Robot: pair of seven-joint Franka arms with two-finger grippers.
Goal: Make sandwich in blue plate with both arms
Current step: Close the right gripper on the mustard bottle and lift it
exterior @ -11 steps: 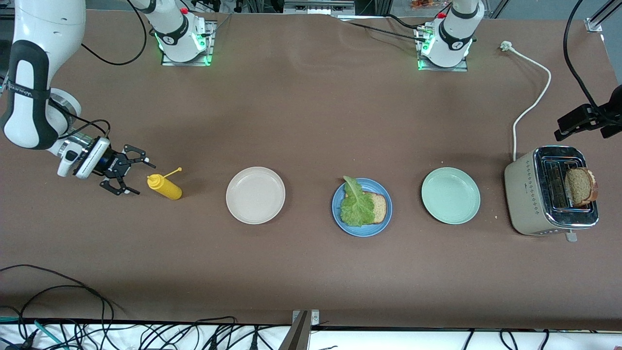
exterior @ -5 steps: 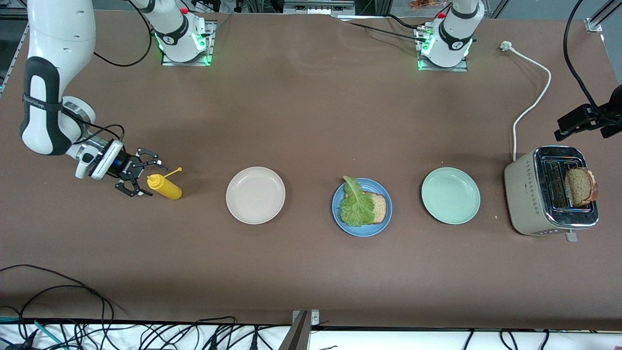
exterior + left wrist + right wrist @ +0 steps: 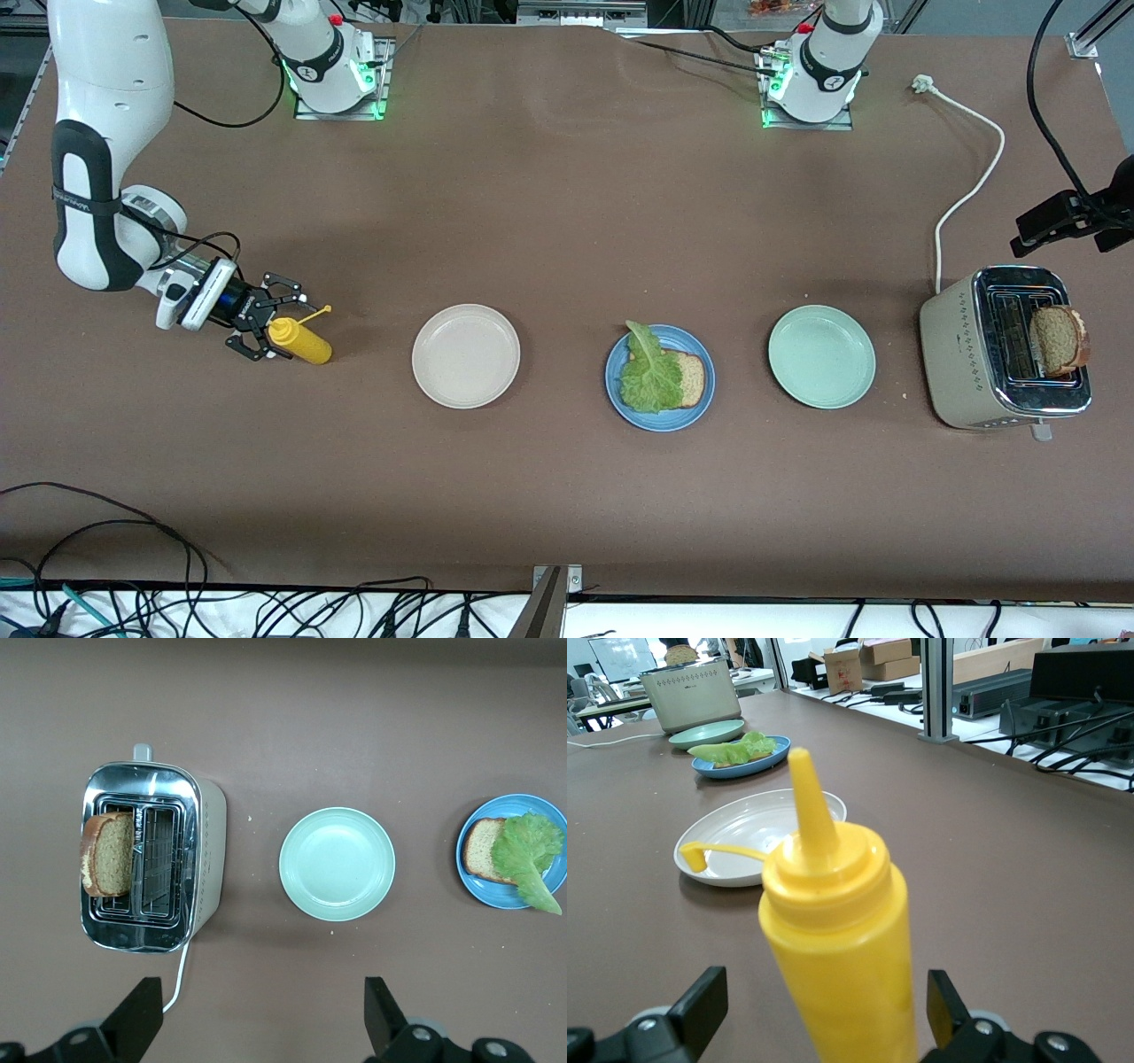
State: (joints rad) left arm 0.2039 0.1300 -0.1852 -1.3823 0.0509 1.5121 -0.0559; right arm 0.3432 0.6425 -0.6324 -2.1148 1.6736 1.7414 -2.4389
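The yellow squeeze bottle [image 3: 301, 342] is flanked by the right gripper's [image 3: 263, 329] spread fingers, ungripped; the left gripper [image 3: 257, 1028], fingers apart, is held over the toaster [image 3: 1001, 350]. Bread and lettuce [image 3: 651, 372] are seen on the blue plate [image 3: 700, 408].

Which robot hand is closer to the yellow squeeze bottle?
The right one. The right gripper is open with its fingers either side of the yellow plastic squeeze bottle. The left gripper hangs open up over the silver toaster, at the left arm's end of the table.

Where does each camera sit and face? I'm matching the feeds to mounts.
Front view: high across the table, facing both bases; right hand around the yellow bottle.
Left wrist view: above the toaster, mint plate, blue plate; open fingers show.
Right wrist view: low, facing the bottle between open fingers.
All show the blue plate.
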